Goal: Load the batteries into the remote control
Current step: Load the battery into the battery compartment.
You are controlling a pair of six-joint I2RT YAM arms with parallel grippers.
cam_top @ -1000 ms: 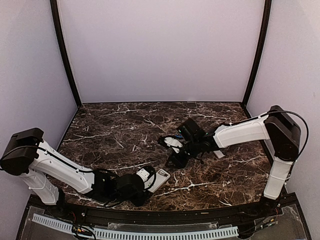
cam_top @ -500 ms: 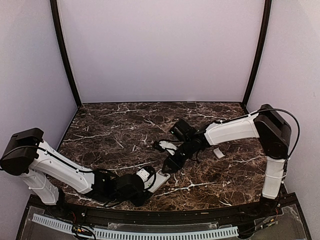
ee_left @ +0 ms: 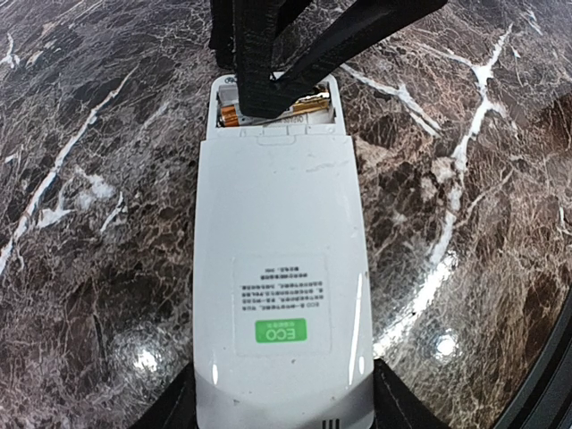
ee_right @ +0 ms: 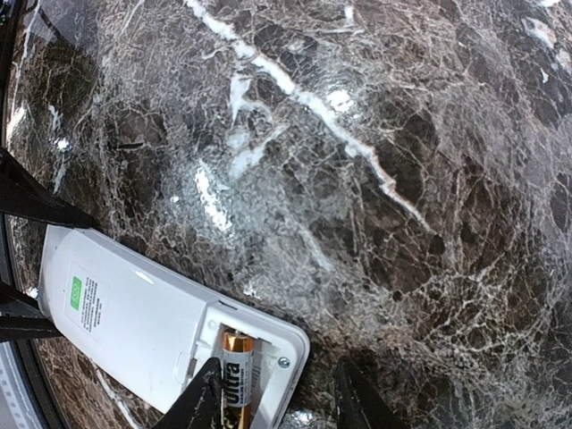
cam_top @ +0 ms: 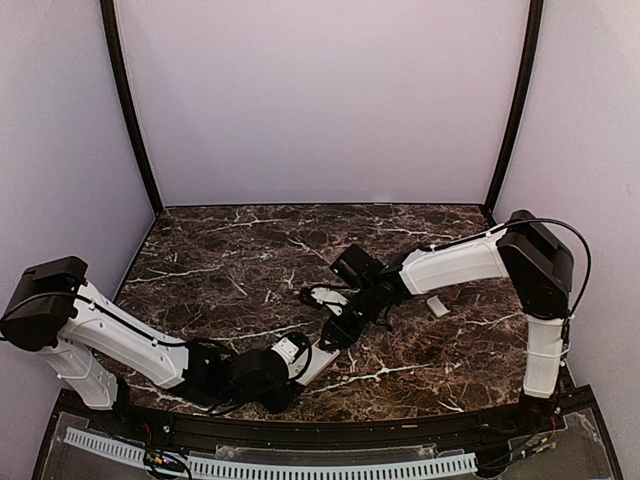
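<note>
The step in hand looks like seating a cell in the open bay. To do it well, the left gripper [ee_left: 284,404] should hold the flat white rectangular plastic remote control [ee_left: 277,259] steady. The right arm should then press the copper-and-black cylindrical battery [ee_right: 235,375] down flat against its spring contact, not levering one end up.

The remote lies back-up on the dark marble table [cam_top: 220,260], close to the near edge and about midway along it, with the bay at its far end. The left gripper's jaws are pressed against the remote's two long sides at its near end, pinching it.

In the right wrist view the battery lies inside the bay. The left wrist view shows copper at both sides of the bay, so a second cell may be there — too hidden to say.

The right gripper [ee_right: 279,386] hangs over the bay with jaws partly spread. One finger [ee_right: 204,400] is just beside the battery, perhaps touching it, and nothing is pinched.

A small white flat piece [cam_top: 437,306], possibly the cover, lies toward the right edge.
</note>
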